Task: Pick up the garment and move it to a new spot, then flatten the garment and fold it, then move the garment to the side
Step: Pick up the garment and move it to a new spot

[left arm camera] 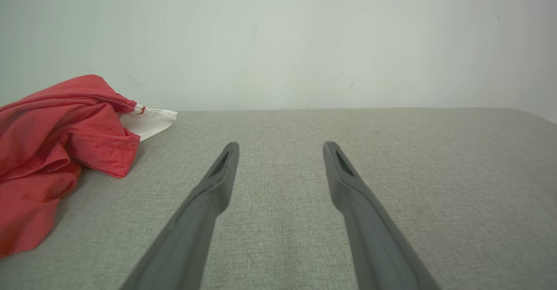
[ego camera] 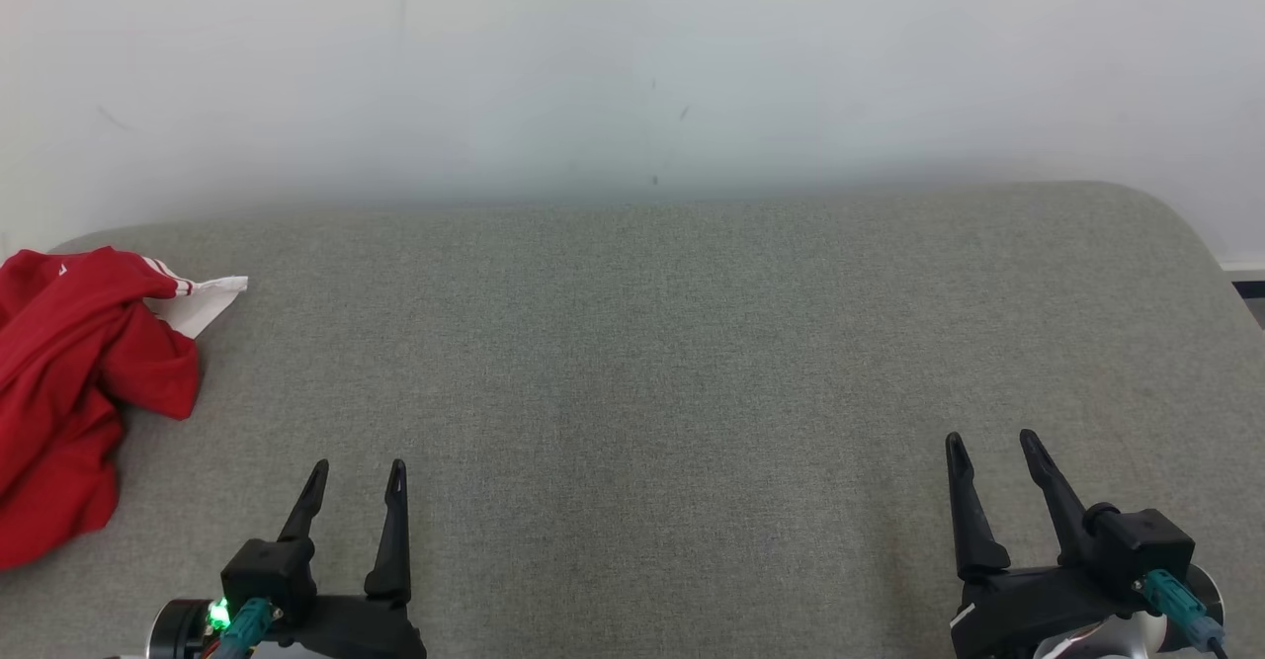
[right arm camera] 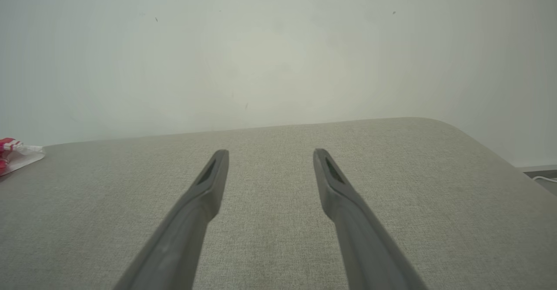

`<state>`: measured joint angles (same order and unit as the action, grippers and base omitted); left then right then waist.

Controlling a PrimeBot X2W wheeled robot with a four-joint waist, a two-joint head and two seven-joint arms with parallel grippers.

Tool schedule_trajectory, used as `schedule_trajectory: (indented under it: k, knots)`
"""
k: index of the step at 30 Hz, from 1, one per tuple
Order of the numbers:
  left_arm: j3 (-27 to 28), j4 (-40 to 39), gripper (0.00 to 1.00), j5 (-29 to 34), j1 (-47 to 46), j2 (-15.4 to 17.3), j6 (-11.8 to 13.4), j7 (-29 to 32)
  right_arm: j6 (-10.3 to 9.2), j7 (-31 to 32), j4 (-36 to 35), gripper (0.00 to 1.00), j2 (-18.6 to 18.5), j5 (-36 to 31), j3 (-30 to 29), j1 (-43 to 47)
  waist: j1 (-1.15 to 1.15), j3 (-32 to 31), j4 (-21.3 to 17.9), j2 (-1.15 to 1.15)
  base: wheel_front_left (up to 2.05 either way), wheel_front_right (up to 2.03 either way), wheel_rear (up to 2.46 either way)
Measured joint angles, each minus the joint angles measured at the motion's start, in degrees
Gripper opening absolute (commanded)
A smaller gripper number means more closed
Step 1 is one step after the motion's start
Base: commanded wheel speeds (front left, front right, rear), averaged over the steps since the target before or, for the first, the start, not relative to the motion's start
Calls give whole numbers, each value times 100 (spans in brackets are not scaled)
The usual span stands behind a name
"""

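A crumpled red garment with a white, red-striped edge lies at the far left of the grey cushioned surface. In the left wrist view the garment sits left of the fingers, apart from them. A small corner of the garment shows at the left edge of the right wrist view. My left gripper stands open at the lower left, right of the garment, holding nothing. At the lower right my right gripper is open too, nothing between its fingers.
A pale wall rises behind the surface. The surface's rounded right corner drops off to a floor strip.
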<state>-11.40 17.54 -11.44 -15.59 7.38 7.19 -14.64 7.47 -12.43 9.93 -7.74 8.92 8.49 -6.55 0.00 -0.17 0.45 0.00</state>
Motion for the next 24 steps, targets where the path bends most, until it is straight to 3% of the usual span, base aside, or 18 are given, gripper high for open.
schedule_trajectory:
  k: [24]
  knots:
    - [-14, 4, 100, -89, -95, 67, 148, 103, 0, 154, -141, 100, -29, 147, -93, 1, 0, 36, 169, 0, 0, 0, 0]
